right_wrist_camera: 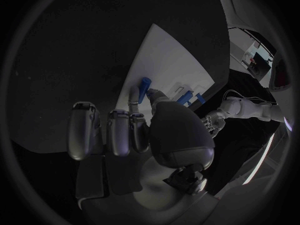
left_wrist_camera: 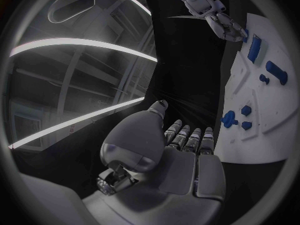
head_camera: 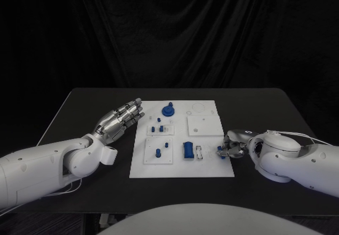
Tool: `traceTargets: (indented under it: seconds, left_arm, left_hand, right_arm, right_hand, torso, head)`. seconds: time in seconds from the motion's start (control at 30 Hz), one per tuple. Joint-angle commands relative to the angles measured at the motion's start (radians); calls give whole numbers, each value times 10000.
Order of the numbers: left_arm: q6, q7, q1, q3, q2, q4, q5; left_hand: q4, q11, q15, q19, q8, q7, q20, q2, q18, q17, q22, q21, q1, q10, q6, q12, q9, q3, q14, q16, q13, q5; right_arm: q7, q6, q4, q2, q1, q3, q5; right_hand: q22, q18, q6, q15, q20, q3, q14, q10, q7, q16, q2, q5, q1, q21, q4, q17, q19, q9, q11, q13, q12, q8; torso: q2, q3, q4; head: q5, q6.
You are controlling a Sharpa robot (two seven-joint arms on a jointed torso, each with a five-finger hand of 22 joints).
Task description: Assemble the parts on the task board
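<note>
The white task board [head_camera: 212, 166] lies mid-table. On it stand a blue round knob [head_camera: 168, 110], small blue pegs [head_camera: 159, 129] and a larger blue block [head_camera: 188, 150]. My right hand [head_camera: 234, 145] is at the board's right edge and pinches a small blue peg [right_wrist_camera: 145, 87] between thumb and a finger, just over the board's rim [right_wrist_camera: 164, 50]. My left hand [head_camera: 124, 117] hovers flat left of the board with straight fingers and holds nothing. The left wrist view shows its fingers [left_wrist_camera: 187, 137] beside the board [left_wrist_camera: 262, 135], with the right hand [left_wrist_camera: 228, 27] beyond it.
Raised white square plates [head_camera: 201, 125] sit on both halves of the board, and a small white slotted piece [head_camera: 201, 153] lies next to the blue block. Black tabletop [head_camera: 92, 105] surrounds the board on both sides.
</note>
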Motion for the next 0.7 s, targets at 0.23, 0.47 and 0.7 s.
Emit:
traceTargets:
  seconds: [0.23,0.47,0.7]
  left_arm:
    - [166,56,-68,10,-16,31,23]
    - [182,23,-101,10,-28,31,23]
    - [202,-7,-130,10,-30,27,23]
  left_hand:
    - [-8,-26,56,11,61,50,48,19,117,-8,14,12,-118,-14,2,44,11,91,6,-9,16,49]
    - [-8,-26,56,11,61,50,48,19,117,-8,14,12,-118,-14,2,44,11,91,6,-9,16,49]
    - [-26,79,60,11,61,54,56,33,117,-8,13,12,-128,-7,1,70,10,144,7,-8,20,52]
  right_arm:
    - [-229,687,-272,277,-176,-27,-200]
    - [-71,577,-378,387,-253,-26,-261]
    - [421,-253,-285,335,-280,-24,199]
  right_hand:
    - [1919,135,47,109,97,168,688,1054,69,-97,-106,-510,8,-132,-10,694,247,-189,96,2632,27,-167]
    - [1902,152,48,60,63,1107,683,1054,15,-116,-215,819,939,-201,-913,669,223,-271,43,2632,27,-185]
    - [1959,111,60,141,121,2802,719,1054,145,-24,-616,1850,677,-35,-1804,848,297,-158,146,2632,27,40]
  torso:
    - [-4,-4,2]
    - [-6,-1,3]
    - [-3,4,4]
  head:
    - [37,0]
    - [64,0]
    - [88,0]
